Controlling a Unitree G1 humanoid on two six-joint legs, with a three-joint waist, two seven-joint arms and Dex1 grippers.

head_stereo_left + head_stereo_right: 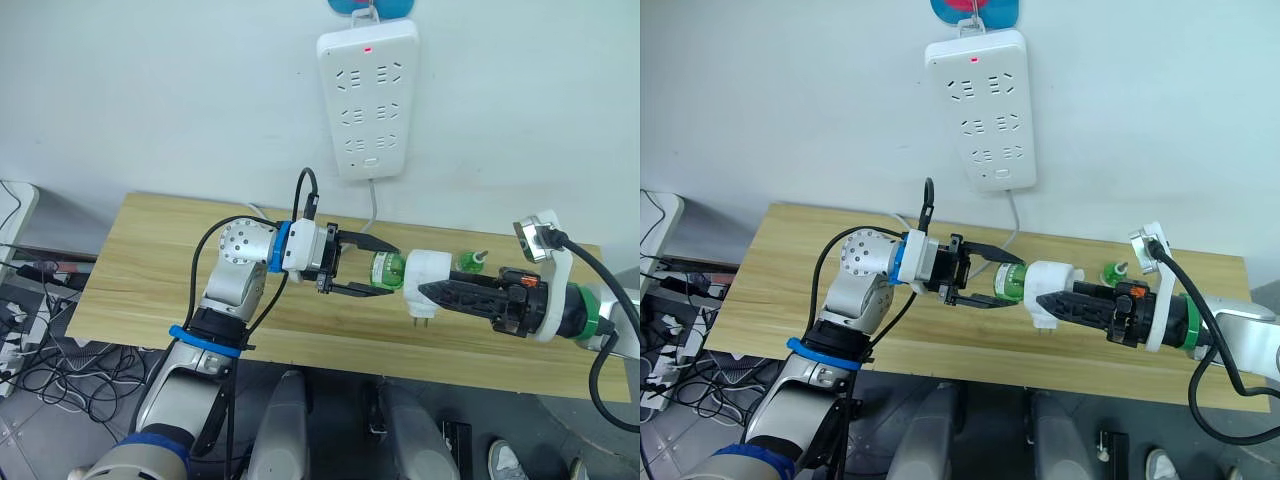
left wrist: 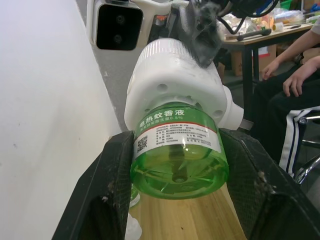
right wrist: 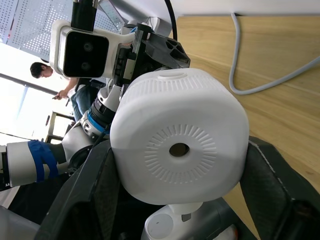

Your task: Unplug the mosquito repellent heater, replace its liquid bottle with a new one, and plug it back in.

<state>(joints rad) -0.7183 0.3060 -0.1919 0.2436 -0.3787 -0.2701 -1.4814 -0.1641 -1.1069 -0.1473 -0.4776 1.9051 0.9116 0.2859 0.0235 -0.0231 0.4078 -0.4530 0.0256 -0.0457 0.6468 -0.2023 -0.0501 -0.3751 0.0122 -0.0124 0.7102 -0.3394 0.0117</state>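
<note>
Left eye view: mosquito repellent heater [image 1: 428, 275] is being held above the desk [image 1: 140, 260] centre by the left pincer, through the bottle; the right pincer [image 1: 432, 291] is opening around its light, slick shell. Left pincer [image 1: 372, 265], at 9 o'clock, is being clamped on the green bottle [image 1: 388, 269]. Label: 电热蚊香液.

L gripper [image 1: 372, 268] clamped on bottle [image 1: 387, 270], R gripper [image 1: 432, 291] opening around heater [image 1: 424, 279]; arms meet mid-table, raised.
</note>
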